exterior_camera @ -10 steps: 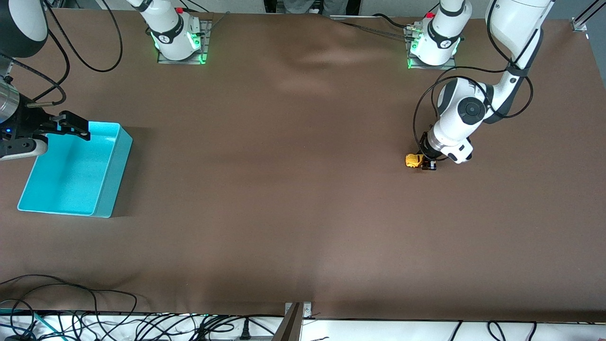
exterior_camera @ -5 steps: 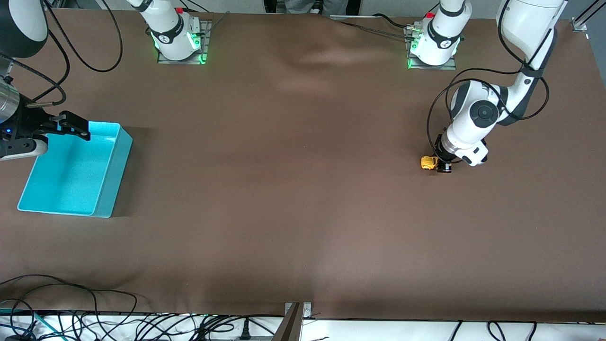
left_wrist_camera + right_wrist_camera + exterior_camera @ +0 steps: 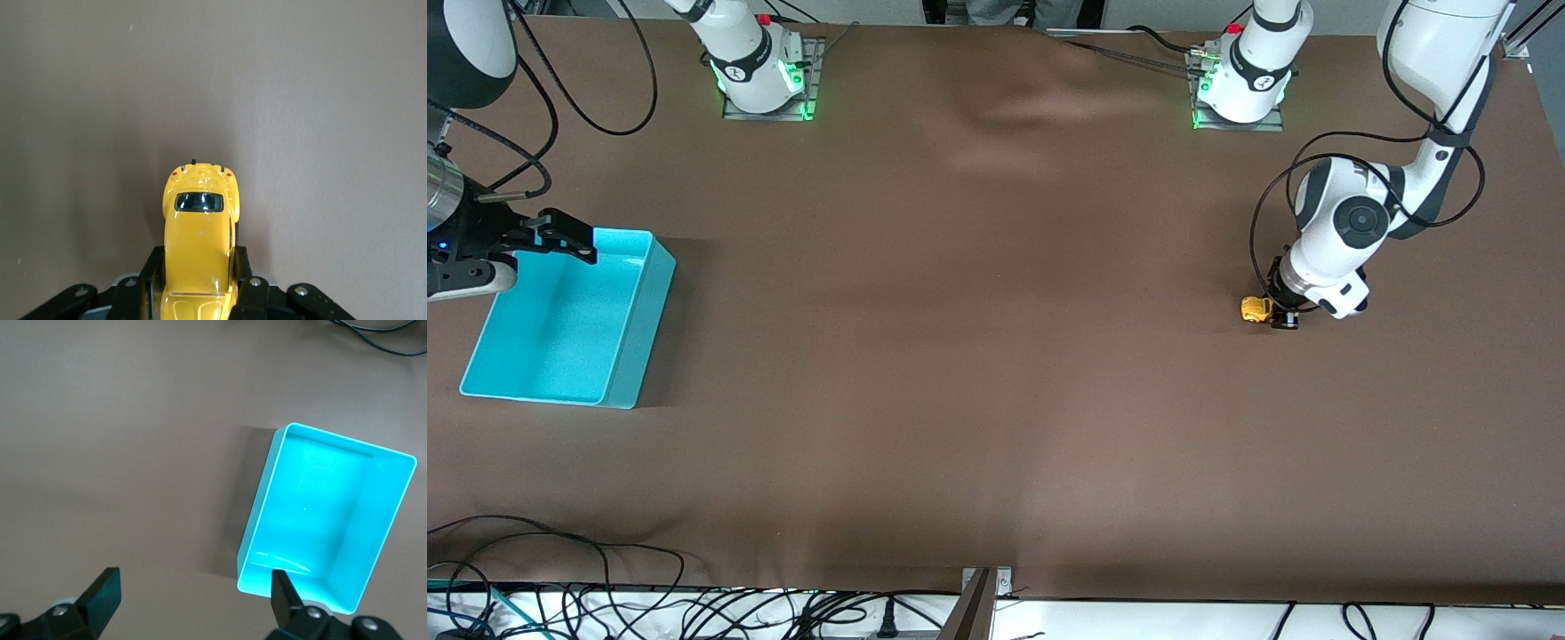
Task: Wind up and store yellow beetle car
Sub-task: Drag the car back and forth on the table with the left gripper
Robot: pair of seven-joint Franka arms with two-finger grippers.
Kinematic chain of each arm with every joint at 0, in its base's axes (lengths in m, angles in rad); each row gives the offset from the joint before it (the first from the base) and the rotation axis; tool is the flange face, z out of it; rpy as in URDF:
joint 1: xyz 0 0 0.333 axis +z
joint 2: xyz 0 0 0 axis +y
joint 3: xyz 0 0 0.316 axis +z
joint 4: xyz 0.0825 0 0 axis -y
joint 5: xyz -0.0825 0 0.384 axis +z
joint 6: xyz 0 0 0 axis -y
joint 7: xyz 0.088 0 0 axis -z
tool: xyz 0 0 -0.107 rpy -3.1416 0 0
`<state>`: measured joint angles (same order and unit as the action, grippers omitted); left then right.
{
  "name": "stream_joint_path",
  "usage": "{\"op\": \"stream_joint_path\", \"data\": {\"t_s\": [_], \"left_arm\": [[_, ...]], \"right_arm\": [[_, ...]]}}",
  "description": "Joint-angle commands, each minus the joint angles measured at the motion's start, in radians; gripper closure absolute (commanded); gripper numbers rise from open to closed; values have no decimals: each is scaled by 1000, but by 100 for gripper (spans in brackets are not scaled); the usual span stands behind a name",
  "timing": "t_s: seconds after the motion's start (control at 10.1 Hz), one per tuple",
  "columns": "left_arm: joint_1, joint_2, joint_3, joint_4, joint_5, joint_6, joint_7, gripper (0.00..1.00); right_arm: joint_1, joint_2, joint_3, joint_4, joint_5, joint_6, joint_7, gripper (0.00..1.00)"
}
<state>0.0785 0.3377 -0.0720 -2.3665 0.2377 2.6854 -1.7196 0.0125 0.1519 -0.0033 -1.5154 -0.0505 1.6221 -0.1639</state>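
Yellow rounded beetle car (image 3: pixel 199 247) sits clamped in the left gripper (image 3: pixel 1282 316), low on the brown counter (image 3: pixel 978 356), well apart from the turquoise plastic bin (image 3: pixel 627 356). Right gripper (image 3: pixel 193 593) hovers wide open over its rim.

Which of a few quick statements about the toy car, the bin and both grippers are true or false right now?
1. The left gripper is shut on the yellow beetle car. True.
2. The car lies inside the turquoise bin. False: it is down at the brown table near the left arm's end, and the bin holds nothing visible.
3. The right gripper is open. True.
4. The right gripper grips the bin's rim. False: its jaws are apart, hovering at the bin's edge.
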Motion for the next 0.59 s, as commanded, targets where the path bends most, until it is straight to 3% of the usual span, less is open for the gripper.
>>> {"op": "stream_joint_path", "data": {"t_s": [0.0,0.49], "left_arm": [[20,150,44,81,35,70,81,100],[20,156,93,95,-20,70,211,100]], "right_arm": [[-6,-5,2,-6,0,7,-17,0],[-6,-6,2,-6,0,7,-17,0]]}}
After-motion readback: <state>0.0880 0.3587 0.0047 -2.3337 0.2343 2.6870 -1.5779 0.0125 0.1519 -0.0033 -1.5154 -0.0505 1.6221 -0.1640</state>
